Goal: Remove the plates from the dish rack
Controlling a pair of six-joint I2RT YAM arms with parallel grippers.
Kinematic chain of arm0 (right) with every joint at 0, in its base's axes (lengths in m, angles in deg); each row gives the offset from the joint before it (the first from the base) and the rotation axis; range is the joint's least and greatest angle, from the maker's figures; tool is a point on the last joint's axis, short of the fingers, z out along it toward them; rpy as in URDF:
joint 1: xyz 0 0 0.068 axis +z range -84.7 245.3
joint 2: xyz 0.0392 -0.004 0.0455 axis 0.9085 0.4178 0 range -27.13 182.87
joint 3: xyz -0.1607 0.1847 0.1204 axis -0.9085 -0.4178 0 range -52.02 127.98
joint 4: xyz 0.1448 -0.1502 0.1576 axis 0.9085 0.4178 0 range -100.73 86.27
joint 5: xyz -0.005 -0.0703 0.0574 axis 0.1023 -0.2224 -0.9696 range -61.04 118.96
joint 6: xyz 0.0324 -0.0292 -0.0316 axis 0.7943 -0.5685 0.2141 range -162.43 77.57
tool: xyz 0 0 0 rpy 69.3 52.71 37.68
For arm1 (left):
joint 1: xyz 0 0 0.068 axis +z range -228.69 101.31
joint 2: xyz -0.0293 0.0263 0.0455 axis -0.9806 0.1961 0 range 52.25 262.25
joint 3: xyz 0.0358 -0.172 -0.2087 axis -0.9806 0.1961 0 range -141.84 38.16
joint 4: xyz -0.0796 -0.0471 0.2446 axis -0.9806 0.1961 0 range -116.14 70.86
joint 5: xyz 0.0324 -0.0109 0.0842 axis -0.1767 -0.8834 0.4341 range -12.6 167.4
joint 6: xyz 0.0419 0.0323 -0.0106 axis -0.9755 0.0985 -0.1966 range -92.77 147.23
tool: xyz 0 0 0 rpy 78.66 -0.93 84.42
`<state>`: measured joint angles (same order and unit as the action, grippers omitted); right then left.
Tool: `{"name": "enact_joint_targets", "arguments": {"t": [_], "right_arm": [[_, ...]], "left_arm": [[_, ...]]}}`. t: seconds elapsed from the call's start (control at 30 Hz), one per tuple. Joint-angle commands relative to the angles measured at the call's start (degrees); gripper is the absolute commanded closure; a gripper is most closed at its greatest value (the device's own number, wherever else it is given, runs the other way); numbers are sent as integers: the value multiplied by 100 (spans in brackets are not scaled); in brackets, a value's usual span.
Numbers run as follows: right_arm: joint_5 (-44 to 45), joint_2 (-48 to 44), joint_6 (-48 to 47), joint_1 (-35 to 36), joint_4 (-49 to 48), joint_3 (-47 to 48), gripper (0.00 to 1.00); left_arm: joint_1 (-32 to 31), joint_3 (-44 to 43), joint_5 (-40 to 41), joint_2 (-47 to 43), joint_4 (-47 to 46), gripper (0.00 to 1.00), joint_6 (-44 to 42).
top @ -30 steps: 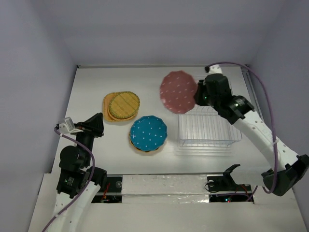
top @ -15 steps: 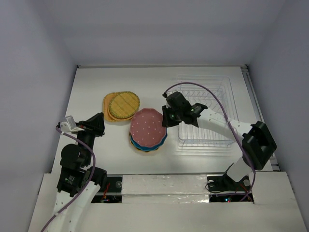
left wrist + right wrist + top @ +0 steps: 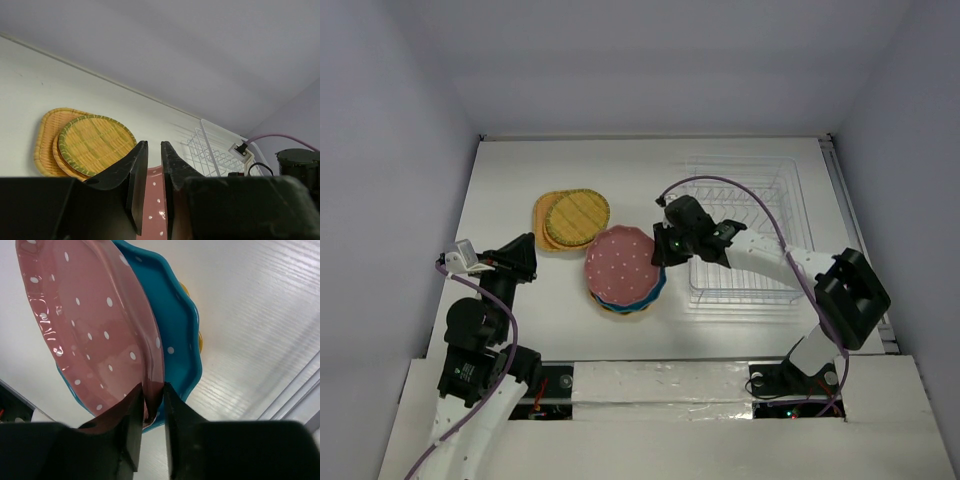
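Observation:
My right gripper (image 3: pixel 661 247) is shut on the rim of the dotted pink plate (image 3: pixel 623 264) and holds it tilted on top of the blue plate (image 3: pixel 657 291). The right wrist view shows its fingers (image 3: pixel 131 412) pinching the pink plate (image 3: pixel 85 320) over the blue plate (image 3: pixel 176 325), with the yellow-orange plate's edge (image 3: pixel 200 341) beneath. The yellowish woven round plate (image 3: pixel 577 217) lies on the orange-tan plate (image 3: pixel 542 212) at the left. The clear dish rack (image 3: pixel 750 235) holds no plates. My left gripper (image 3: pixel 525 256) is shut and empty, apart from everything.
The left wrist view shows my left gripper (image 3: pixel 154 144), the woven plates (image 3: pixel 95 145), part of the pink plate (image 3: pixel 155 200) and the rack (image 3: pixel 210 150). The right arm's purple cable (image 3: pixel 740 190) arcs over the rack. White walls enclose the table (image 3: pixel 510 180).
My right gripper has carried the pink plate from above the rack's far left corner down and left onto the blue plate. The left arm has not moved.

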<state>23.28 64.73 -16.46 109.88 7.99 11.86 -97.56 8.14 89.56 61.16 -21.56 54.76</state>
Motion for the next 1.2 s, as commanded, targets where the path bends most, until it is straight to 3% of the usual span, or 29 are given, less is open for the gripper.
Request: {"name": "enact_joint_targets", "arguments": {"t": [0.0, 0.07, 0.1, 0.2, 0.4, 0.53, 0.77, 0.9, 1.07, 1.17], "right_arm": [[101, -299, -119, 16, -264, -77, 66], [232, -439, -172, 16, -132, -103, 59], [329, -466, -198, 16, -80, -112, 49], [732, -563, -251, 16, 123, -103, 32], [1199, -844, -295, 16, 202, -253, 19], [1831, -959, -295, 16, 333, -279, 22], [2561, -1011, -295, -660, 290, -490, 26], [2379, -1362, -356, -661, 316, -324, 22], [1412, -2284, -356, -661, 150, -69, 18], [1428, -3338, -356, -661, -87, 28, 26]], "left_arm": [[68, -162, -30, 111, -194, 85, -11], [68, -162, -30, 111, -212, 85, -19], [68, -162, -30, 111, -221, 85, -19], [121, -153, -30, 111, -229, 85, -19], [121, -144, -30, 120, -238, 85, -11], [121, -153, -30, 129, -247, 82, -19], [121, -153, -30, 120, -247, 71, -19], [121, -136, -30, 138, -273, 42, 7], [226, -153, -30, 94, -265, 24, 16], [226, -180, -30, 41, -186, 18, 33]]}}
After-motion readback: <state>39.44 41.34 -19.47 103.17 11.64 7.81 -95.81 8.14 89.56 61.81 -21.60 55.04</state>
